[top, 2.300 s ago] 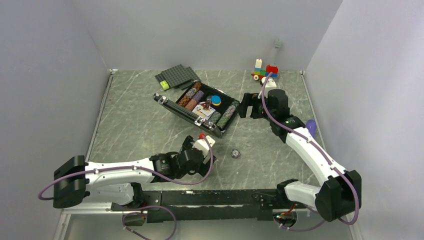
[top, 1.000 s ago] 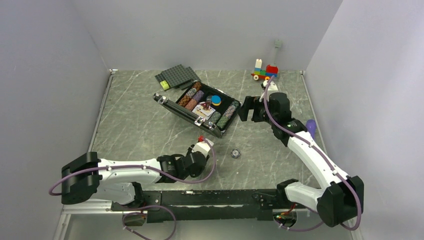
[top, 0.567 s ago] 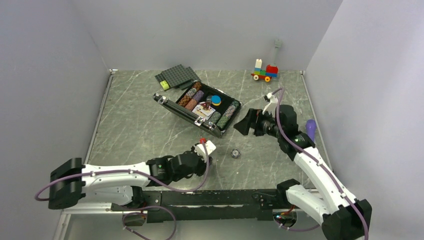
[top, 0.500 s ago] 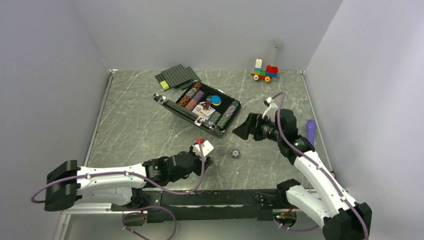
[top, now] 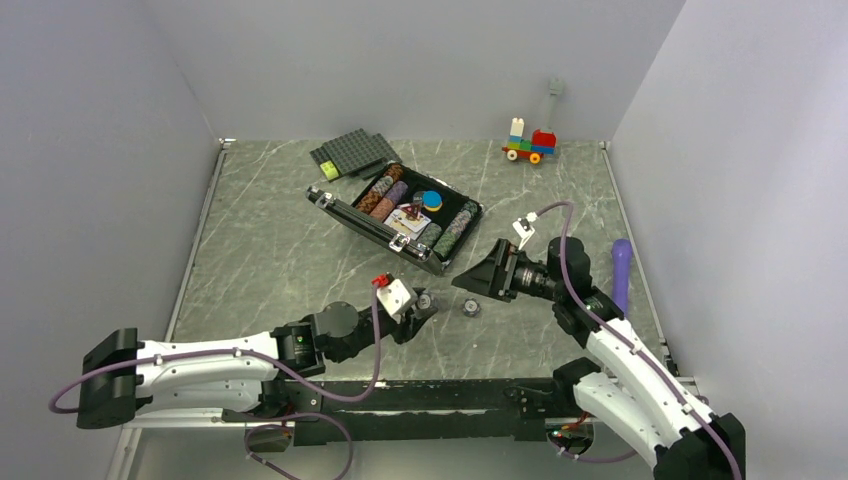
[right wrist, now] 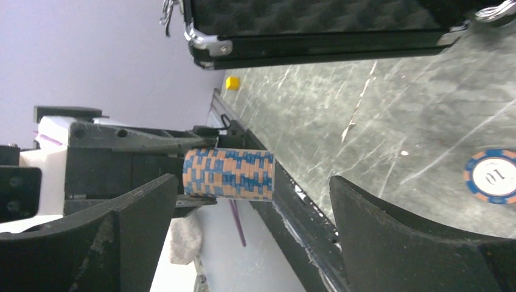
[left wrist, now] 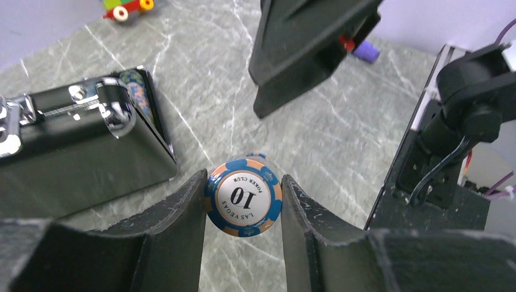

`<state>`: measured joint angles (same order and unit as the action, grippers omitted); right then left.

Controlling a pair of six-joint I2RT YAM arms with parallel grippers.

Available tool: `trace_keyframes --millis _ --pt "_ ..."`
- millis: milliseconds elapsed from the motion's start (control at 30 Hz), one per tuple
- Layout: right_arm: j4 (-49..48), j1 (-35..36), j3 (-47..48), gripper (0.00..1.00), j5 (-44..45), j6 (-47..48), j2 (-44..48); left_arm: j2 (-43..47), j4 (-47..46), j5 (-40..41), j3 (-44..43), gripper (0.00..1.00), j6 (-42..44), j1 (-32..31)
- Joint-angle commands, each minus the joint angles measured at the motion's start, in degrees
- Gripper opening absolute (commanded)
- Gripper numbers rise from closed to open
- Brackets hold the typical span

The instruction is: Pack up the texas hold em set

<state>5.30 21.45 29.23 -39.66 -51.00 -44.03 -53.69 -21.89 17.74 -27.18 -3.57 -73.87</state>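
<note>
The black briefcase (top: 372,226) with silver trim lies open at the table's middle, holding multicoloured chip rows (top: 385,192), cards (top: 407,216) and a blue disc (top: 432,199). My left gripper (top: 427,304) is shut on a short stack of blue-and-orange poker chips (left wrist: 243,196), held off the table in front of the case (left wrist: 79,146). The top chip reads 10. My right gripper (top: 464,285) is open and points at that stack (right wrist: 228,173), a little apart from it. One loose blue-and-orange chip (top: 470,308) lies flat on the table (right wrist: 491,176) between the two grippers.
Dark grey studded baseplates (top: 355,152) with a yellow-green brick (top: 330,170) lie behind the case. A colourful brick toy car (top: 530,146) stands at the back right. A purple object (top: 620,262) lies along the right edge. The table's near rail runs just below both grippers.
My right gripper swung from beside the case's right end down toward the near middle, still open. My left gripper carried the chip stack right and up to meet it.
</note>
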Motion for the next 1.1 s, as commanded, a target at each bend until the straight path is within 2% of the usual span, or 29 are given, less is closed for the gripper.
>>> trace_keyframes --millis 0,500,867,1067 --pt "-4.5 3.5 0.5 1.00 -0.9 -4.0 -0.2 2.1 -12.6 -1.2 -1.4 0.00 2.0 -0.4" --pt "-10.5 12.9 3.1 1.00 0.8 -5.3 -5.4 0.7 -15.2 -1.9 -1.5 0.00 2.3 -0.4" --pt "-10.4 14.6 3.7 0.99 2.0 -4.5 -6.0 0.6 -16.0 -2.3 -1.5 0.00 2.6 -0.4" --pt "-8.6 15.2 4.7 0.93 3.3 -3.1 -6.0 0.4 -15.8 -3.3 -1.6 0.00 2.7 -0.4"
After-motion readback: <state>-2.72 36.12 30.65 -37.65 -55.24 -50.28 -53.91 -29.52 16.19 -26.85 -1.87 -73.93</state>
